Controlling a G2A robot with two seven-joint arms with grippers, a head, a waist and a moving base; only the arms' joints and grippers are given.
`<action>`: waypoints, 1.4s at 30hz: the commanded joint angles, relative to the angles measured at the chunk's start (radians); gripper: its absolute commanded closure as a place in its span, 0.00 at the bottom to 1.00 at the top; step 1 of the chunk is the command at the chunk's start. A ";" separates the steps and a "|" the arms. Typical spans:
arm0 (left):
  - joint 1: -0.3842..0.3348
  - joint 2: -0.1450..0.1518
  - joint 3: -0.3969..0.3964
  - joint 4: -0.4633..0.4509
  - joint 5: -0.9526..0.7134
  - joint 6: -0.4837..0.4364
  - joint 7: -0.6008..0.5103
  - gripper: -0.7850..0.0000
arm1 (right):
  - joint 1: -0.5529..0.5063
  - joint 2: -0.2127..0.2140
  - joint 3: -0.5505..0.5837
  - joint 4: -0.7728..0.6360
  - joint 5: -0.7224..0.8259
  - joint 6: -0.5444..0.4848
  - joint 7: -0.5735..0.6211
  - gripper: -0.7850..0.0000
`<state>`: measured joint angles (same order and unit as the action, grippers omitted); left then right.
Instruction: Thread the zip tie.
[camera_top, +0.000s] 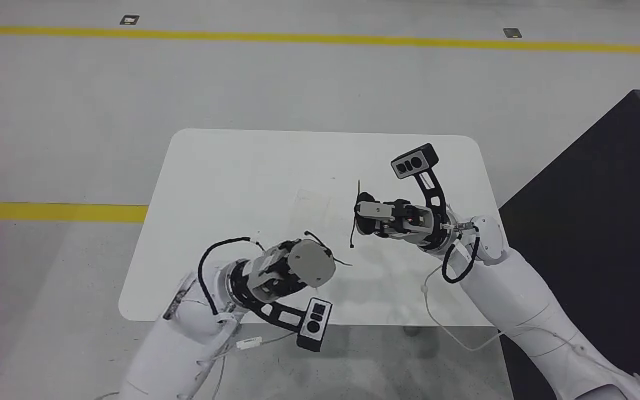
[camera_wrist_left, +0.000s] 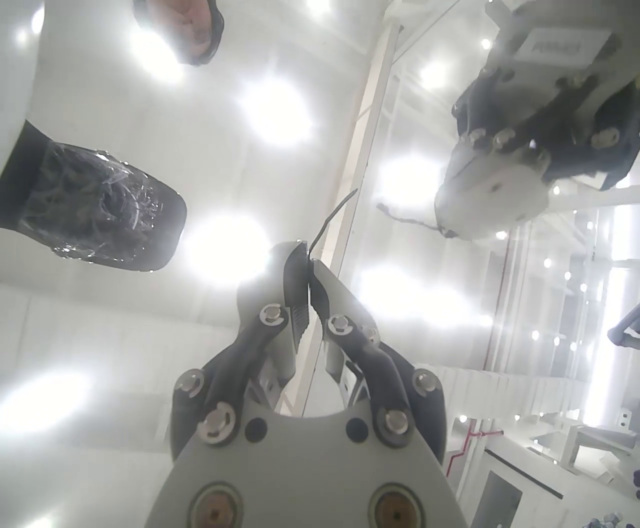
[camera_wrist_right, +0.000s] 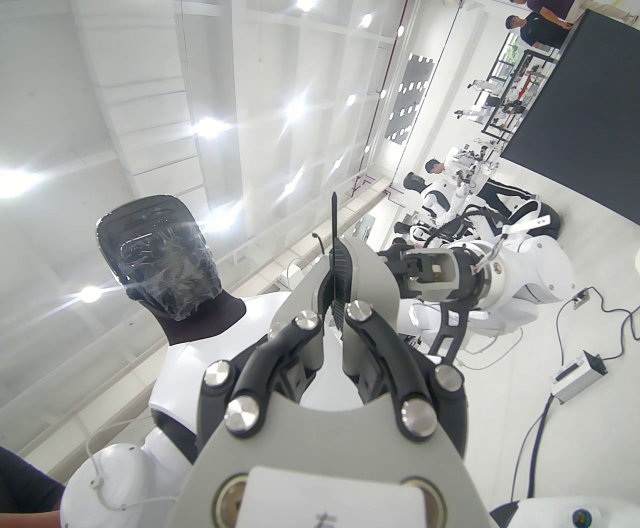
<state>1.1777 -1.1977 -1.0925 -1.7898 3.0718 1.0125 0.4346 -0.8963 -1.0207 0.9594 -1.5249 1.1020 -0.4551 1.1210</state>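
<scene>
1. Closest up, in its own wrist view, the right pincer is closed on the zip tie. The black strap is clamped between the ribbed pads, and its free end sticks straight out past the fingertips.
2. Just as close in its wrist view, the left pincer is also closed. It pinches a thin black strip, whose short free end bends away beyond the tips. Whether this strip belongs to the same tie or is a separate piece cannot be told.
3. From the top view, the right pincer sits a little right of the frame's centre, above the white bench. The zip tie appears there as a dark line running almost straight up and down the middle of the frame, and it juts out on both sides of the pincer.
4. In the same view the left pincer hangs below and left of centre, over the near part of the bench. The thin black strip curves from it toward the right, and its end comes near the lower end of the zip tie. Whether the two touch cannot be made out.
5. Around the bench lies grey floor. A yellow line crosses the top of the frame, and a second yellow stripe enters at the left edge. A dark panel stands along the right edge.
</scene>
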 joint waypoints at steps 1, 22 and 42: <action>0.000 -0.004 -0.005 -0.001 0.000 0.000 0.009 1.00 | 0.000 0.000 0.000 0.000 0.000 0.000 0.000 1.00; -0.035 -0.079 -0.070 0.028 0.000 0.000 0.074 1.00 | 0.000 0.000 0.000 0.000 0.000 0.000 0.000 1.00; -0.002 -0.137 -0.129 0.039 0.000 0.000 0.129 1.00 | 0.000 0.000 0.000 0.000 0.000 0.000 0.000 1.00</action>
<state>1.1746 -1.3325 -1.2201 -1.7492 3.0718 1.0123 0.5634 -0.8963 -1.0207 0.9594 -1.5249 1.1020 -0.4551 1.1210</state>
